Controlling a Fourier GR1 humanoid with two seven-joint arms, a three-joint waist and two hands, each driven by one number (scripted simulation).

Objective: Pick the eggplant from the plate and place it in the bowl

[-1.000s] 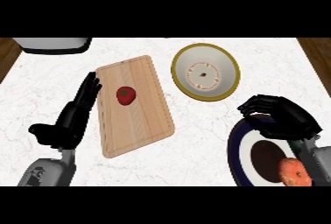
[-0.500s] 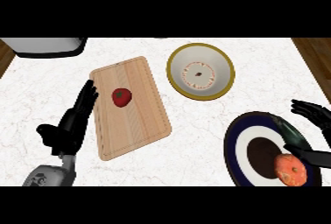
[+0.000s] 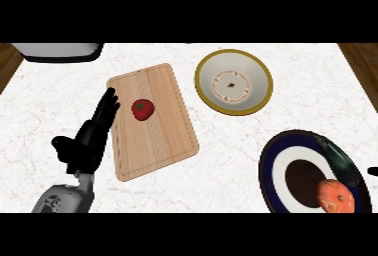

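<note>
Eggplant [image 3: 341, 159] lying dark on the plate [image 3: 275, 170], beside an orange fruit [image 3: 336, 196]. Bowl [image 3: 233, 82] up and left of the plate, well apart. Left hand [image 3: 87, 140] resting left of the plate by a board [image 3: 159, 140] with a tomato [image 3: 142, 109], fingers straight, released. Right hand barely showing at the plate's right; fingers impossible to tell.

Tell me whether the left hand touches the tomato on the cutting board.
Apart. The head view shows bare wood of the cutting board between the left hand and the tomato.
</note>
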